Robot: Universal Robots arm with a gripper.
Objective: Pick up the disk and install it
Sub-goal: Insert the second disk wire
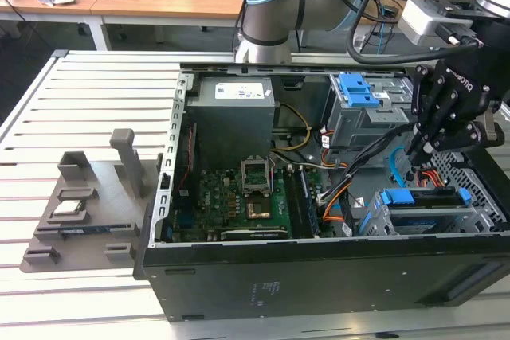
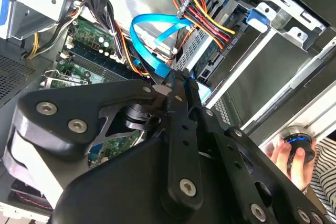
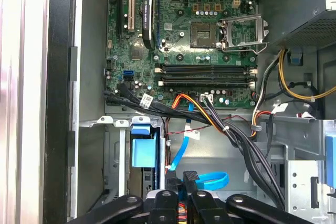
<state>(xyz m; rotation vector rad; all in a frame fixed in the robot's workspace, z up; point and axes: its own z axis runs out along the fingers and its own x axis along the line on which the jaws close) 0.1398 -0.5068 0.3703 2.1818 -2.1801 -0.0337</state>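
Over the open computer, the black metal pincer [image 1: 415, 153] hangs inside the case near the drive bays. In both wrist views its fingers [image 2: 181, 95] are pressed together at the tips, with nothing visible between them [image 3: 182, 176]. Just beside the tips a bright blue flat ribbon cable [image 2: 148, 43] loops up from the case floor.

Below the pincer in the exterior view, the disk [image 1: 422, 197], a rectangular drive with a bright blue plastic frame, sits in the lower grey metal bay at the case's near corner. It is apart from the fingers. The first wrist view shows its blue end [image 3: 143, 153] lying between the bay's rails.

Farther in lies the green motherboard [image 1: 231, 197]. The big black metal computer case [image 1: 319, 284] rests on its side on the white slatted worktop [image 1: 96, 93]. A grey plastic holder [image 1: 88, 212] stands on the worktop at the exterior view's left, close beside the case. In the second wrist view, a person's hand [image 2: 289, 157] grips a round black knob outside the case.
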